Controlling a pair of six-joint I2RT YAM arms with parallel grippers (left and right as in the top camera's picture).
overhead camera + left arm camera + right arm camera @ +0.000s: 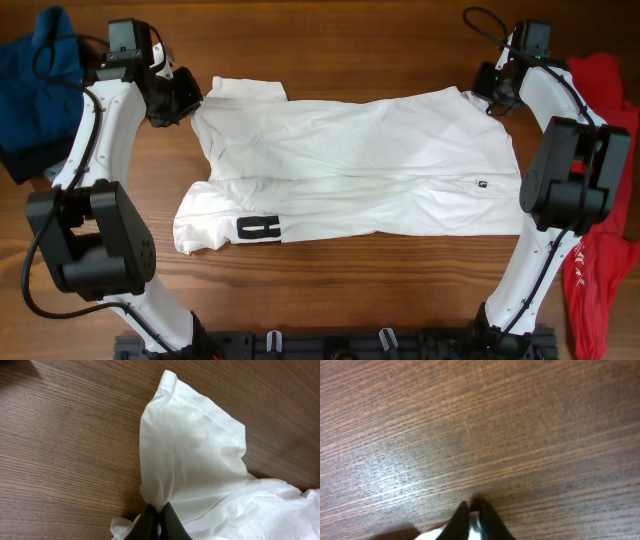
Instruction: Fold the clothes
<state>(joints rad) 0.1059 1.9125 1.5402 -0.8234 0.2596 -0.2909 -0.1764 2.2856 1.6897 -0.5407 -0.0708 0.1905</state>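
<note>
A white T-shirt (350, 170) with a black printed patch lies spread sideways across the wooden table. My left gripper (185, 97) is shut on the shirt's far left corner, beside a sleeve (195, 435) that fans out from the pinched fabric at my left gripper (159, 510). My right gripper (487, 95) is at the shirt's far right corner. In the right wrist view my right gripper (472, 507) is shut with a sliver of white cloth (474, 525) between its fingers, over bare wood.
A blue garment (35, 85) with a dark piece lies at the far left edge. A red garment (600, 240) lies along the right edge, partly under the right arm. The arm bases stand at the table's front.
</note>
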